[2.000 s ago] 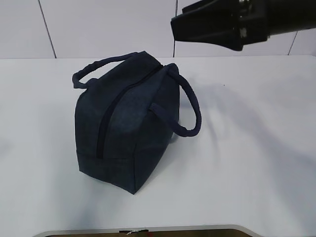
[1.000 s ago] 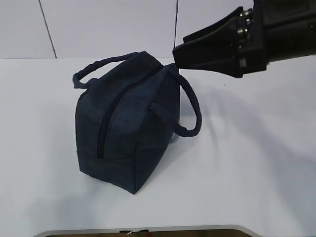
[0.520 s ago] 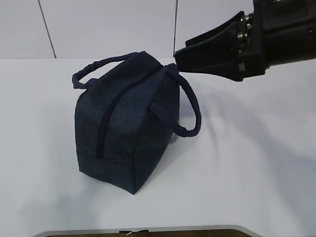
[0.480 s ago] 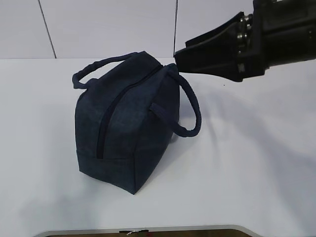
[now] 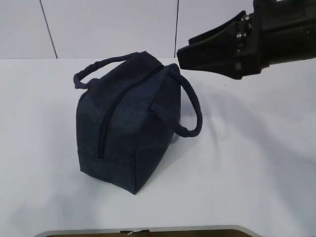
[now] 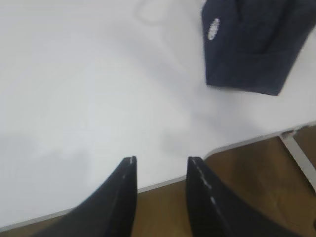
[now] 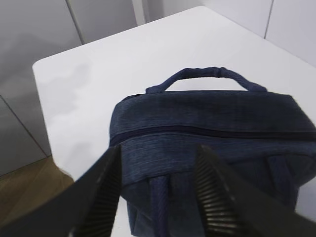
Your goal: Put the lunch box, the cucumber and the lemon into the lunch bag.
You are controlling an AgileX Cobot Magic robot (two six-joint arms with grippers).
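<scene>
The dark navy lunch bag [image 5: 129, 123] stands on the white table, left of the middle, with its zipper [image 5: 106, 118] closed and both loop handles up. It also shows in the right wrist view [image 7: 207, 116] and, with its white logo [image 6: 213, 28], at the top right of the left wrist view [image 6: 247, 49]. My right gripper [image 5: 179, 53] hovers open and empty just above the bag's right handle [image 5: 192, 106]; its fingers [image 7: 106, 192] frame the bag's end. My left gripper [image 6: 160, 160] is open and empty over the table's front edge. The lunch box, cucumber and lemon are out of view.
The white table's [image 5: 256, 163] rounded front edge [image 5: 138, 229] runs along the bottom, with brown floor [image 6: 256, 163] beyond it. Grey wall panels [image 5: 108, 24] stand behind the table. A table corner [image 7: 39, 64] shows in the right wrist view.
My right gripper came down from above to just over the bag's right handle, then drew back slightly to the right. The bag has stayed in place.
</scene>
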